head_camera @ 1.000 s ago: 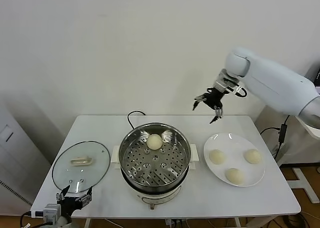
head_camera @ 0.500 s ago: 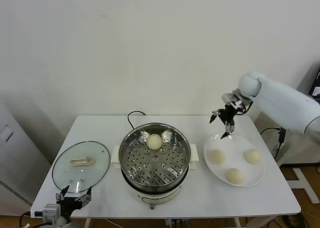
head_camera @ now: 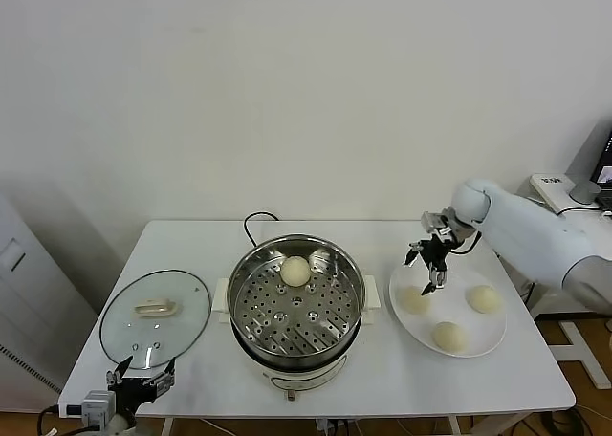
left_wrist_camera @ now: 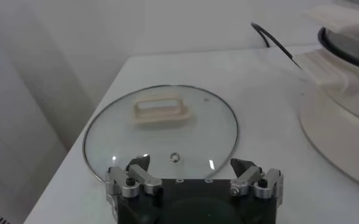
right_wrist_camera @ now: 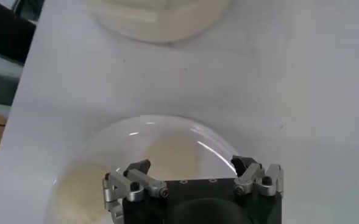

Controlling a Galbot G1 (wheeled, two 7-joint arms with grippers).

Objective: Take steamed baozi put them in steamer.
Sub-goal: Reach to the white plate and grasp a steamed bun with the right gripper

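While one steamed baozi [head_camera: 295, 271] sits in the steamer [head_camera: 296, 307] and three lie on the plate [head_camera: 478, 336], the right pincer [head_camera: 428, 264] hovers spread wide over them and the left pincer [head_camera: 143, 380] waits released near the lid [head_camera: 155, 316].

Plain white wall [head_camera: 287, 92] behind; white table [head_camera: 382, 379] in front; grey cabinet [head_camera: 24, 293] at left.

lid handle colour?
Cream, on the clear glass lid; its handle shows best in the left wrist view.
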